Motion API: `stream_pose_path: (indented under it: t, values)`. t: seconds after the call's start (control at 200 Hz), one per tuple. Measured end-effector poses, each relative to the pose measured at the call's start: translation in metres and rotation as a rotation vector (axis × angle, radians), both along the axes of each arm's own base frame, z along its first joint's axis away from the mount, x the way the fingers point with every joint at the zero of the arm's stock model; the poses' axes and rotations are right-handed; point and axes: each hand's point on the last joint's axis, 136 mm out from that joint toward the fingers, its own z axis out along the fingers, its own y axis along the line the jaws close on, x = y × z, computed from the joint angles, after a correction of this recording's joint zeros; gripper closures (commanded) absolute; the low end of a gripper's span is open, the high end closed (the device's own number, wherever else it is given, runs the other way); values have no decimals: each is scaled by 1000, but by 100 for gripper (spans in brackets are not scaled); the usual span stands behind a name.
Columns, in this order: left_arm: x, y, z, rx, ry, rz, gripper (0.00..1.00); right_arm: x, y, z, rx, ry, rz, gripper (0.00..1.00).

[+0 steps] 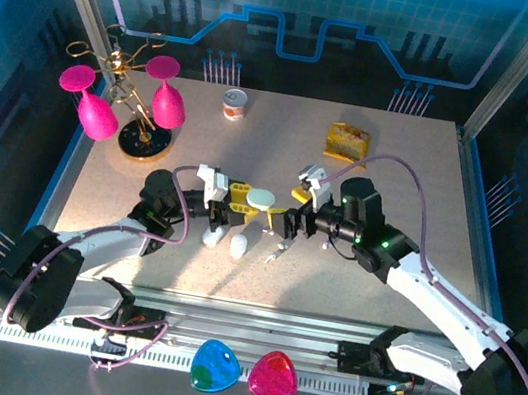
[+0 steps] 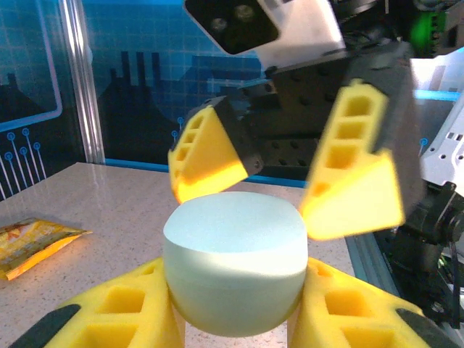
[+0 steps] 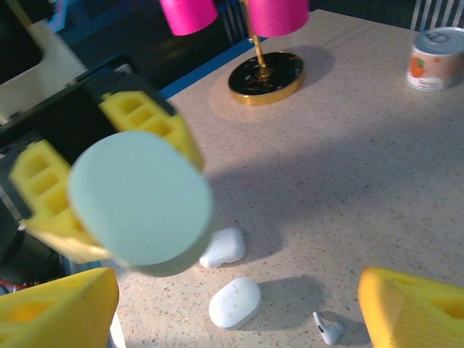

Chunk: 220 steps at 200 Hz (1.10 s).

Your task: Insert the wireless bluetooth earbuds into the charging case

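My left gripper [image 1: 246,206] is shut on a pale-green rounded charging case [image 1: 261,199], held above the table; its yellow fingers [image 2: 109,312] press both sides of the case [image 2: 233,261]. My right gripper [image 1: 283,212] faces it from the right, jaws open and empty, its fingers [image 2: 359,174] spread just beyond the case. In the right wrist view the case [image 3: 141,199] hangs in front of my right gripper [image 3: 238,293]. White earbuds lie on the table below, to the right of two white cases [image 3: 223,247] [image 3: 235,302].
A gold stand with pink glasses [image 1: 143,132] stands at the back left. A small can [image 1: 235,104] and a yellow snack packet [image 1: 346,140] lie at the back. Blue [image 1: 215,367] and pink [image 1: 273,378] plastic pieces sit on the front rail.
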Motion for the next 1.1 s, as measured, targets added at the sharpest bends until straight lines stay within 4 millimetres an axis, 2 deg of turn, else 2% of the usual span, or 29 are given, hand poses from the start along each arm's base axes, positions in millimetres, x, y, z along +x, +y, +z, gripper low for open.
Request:
stream_pose_path:
  t: [0.14, 0.3, 0.65, 0.825, 1.101]
  values:
    - [0, 1, 0, 0, 0, -2, 81, 6, -5, 2, 16, 23, -35, 16]
    - [-1, 1, 2, -6, 2, -11, 81, 9, -4, 17, 40, -1, -39, 16]
    - [-2, 0, 2, -13, 9, -19, 81, 9, -3, 19, 37, -16, -25, 16]
    - [1, 2, 1, -17, 23, -13, 81, 15, -2, 21, 32, -22, -46, 16]
    - [-2, 1, 3, -22, 13, -33, 81, 27, -5, 33, 58, -39, -95, 17]
